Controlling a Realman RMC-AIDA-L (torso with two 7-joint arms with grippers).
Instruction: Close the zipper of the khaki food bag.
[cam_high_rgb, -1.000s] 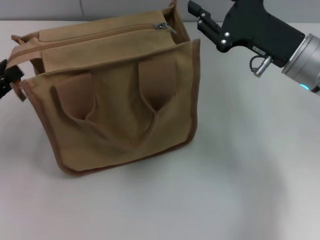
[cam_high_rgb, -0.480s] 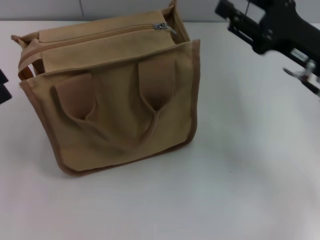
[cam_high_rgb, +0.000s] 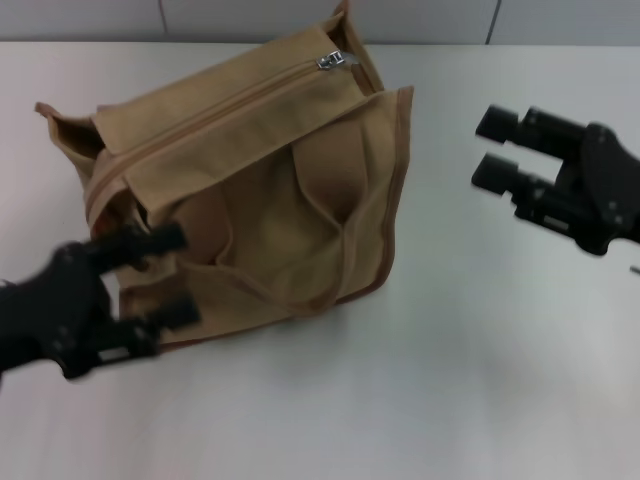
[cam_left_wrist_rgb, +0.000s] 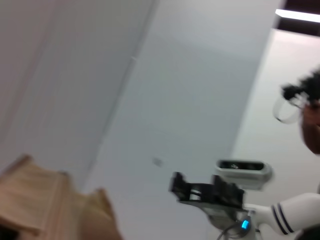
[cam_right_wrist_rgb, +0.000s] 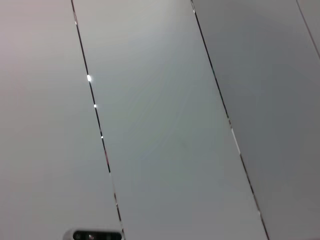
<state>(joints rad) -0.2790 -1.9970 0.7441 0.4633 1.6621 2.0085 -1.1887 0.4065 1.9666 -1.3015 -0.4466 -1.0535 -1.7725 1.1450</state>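
Note:
The khaki food bag (cam_high_rgb: 300, 200) stands on the white table, turned at an angle, handles drooping over its front. The zipper (cam_high_rgb: 215, 120) runs along its top, and the silver pull (cam_high_rgb: 327, 62) sits at the far right end. My left gripper (cam_high_rgb: 180, 275) is open and blurred at the lower left, in front of the bag's near left corner, holding nothing. My right gripper (cam_high_rgb: 490, 150) is open and empty over the table, well to the right of the bag. The left wrist view shows a piece of the bag (cam_left_wrist_rgb: 40, 200) and the right gripper (cam_left_wrist_rgb: 200, 190) far off.
The white table (cam_high_rgb: 470, 360) stretches in front and to the right of the bag. A grey wall runs behind the table. A person's head (cam_left_wrist_rgb: 307, 115) shows at the edge of the left wrist view. The right wrist view shows grey panels and part of a camera at the bottom edge.
The bag has swung round, its left end now nearer. My left gripper has come into view in front of its left corner. My right gripper has moved down and right, away from the pull.

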